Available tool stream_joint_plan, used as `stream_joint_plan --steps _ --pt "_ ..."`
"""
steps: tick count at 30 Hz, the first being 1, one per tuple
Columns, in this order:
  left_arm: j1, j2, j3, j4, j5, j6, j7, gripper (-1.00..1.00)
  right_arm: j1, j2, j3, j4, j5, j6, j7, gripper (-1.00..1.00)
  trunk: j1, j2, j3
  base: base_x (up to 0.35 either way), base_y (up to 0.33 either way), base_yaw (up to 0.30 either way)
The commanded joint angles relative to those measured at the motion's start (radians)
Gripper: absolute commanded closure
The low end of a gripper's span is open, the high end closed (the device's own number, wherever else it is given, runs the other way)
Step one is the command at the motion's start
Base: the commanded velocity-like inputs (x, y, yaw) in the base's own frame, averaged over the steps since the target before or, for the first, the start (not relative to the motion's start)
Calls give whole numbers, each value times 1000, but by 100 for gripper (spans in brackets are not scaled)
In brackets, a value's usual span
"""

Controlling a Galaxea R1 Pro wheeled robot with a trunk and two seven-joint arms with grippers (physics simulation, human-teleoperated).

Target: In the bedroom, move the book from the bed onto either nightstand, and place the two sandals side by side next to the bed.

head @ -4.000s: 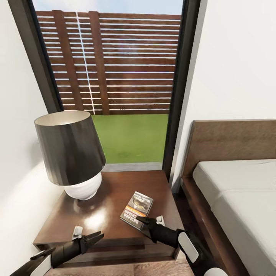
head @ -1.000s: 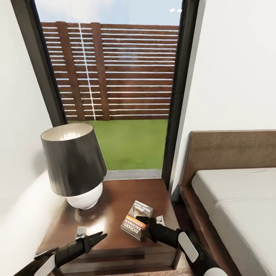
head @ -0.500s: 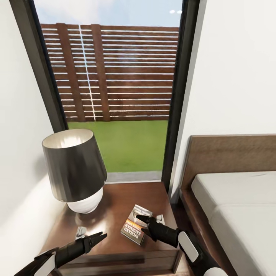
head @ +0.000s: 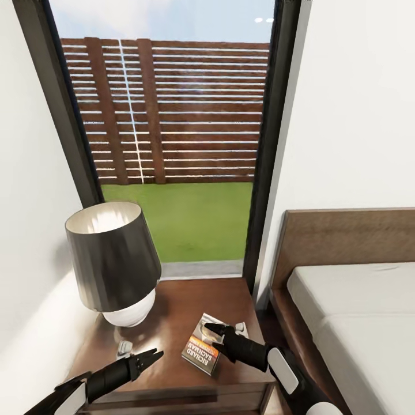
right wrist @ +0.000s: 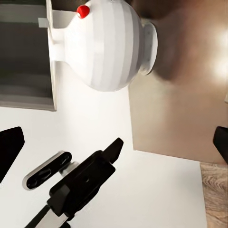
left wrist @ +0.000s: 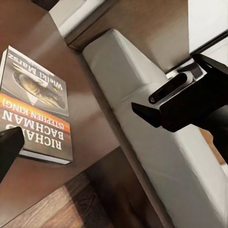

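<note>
Lying flat: orange-banded dark book (head: 203, 341)

Book (head: 203, 344) lies flat, cover up, on the nightstand (head: 173, 311) top, right-near part, close to the front edge, turned slightly askew. Thin paperback: dark grey-black cover picture, orange band, white author lettering, white page edges. In the left wrist view the book (left wrist: 35, 107) rests flat on the glossy brown wood. Nightstand: low, dark brown, glossy, standing left of the bed (head: 357, 323). Bed: dark brown wooden frame and headboard, plain light-grey mattress, at right, just beside the nightstand.
</note>
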Motion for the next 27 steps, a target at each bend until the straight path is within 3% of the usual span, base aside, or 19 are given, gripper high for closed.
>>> stream_joint_plan --steps 1,9,17,21,25,26,27 --pt "-1 1 -7 0 10 8 -2 -100 0 0 0 0 -4 3 0 -100 -4 7 2 0 0 0" --pt "0 1 -7 0 10 9 -1 -100 0 1 1 2 -4 -87 0 -100 -35 63 27 0 0 0" --pt "-1 0 -7 -2 9 8 -3 -100 0 1 0 2 2 -115 0 -100 -65 119 52 0 0 0" --pt "-1 1 -7 -3 9 8 -10 -100 0 1 -1 2 8 -244 1 -100 -81 147 65 0 0 0" --pt "0 1 -9 -3 7 6 -9 -100 6 -7 -1 9 15 -424 2 -100 -96 175 77 0 0 0" --pt "-1 0 -11 -3 7 5 -9 -100 9 -27 -1 12 37 -462 5 -100 -100 182 81 0 0 0" --pt "0 1 -12 -1 7 4 -8 -100 11 -84 -1 13 59 -474 39 -100 -104 189 84 0 0 0"
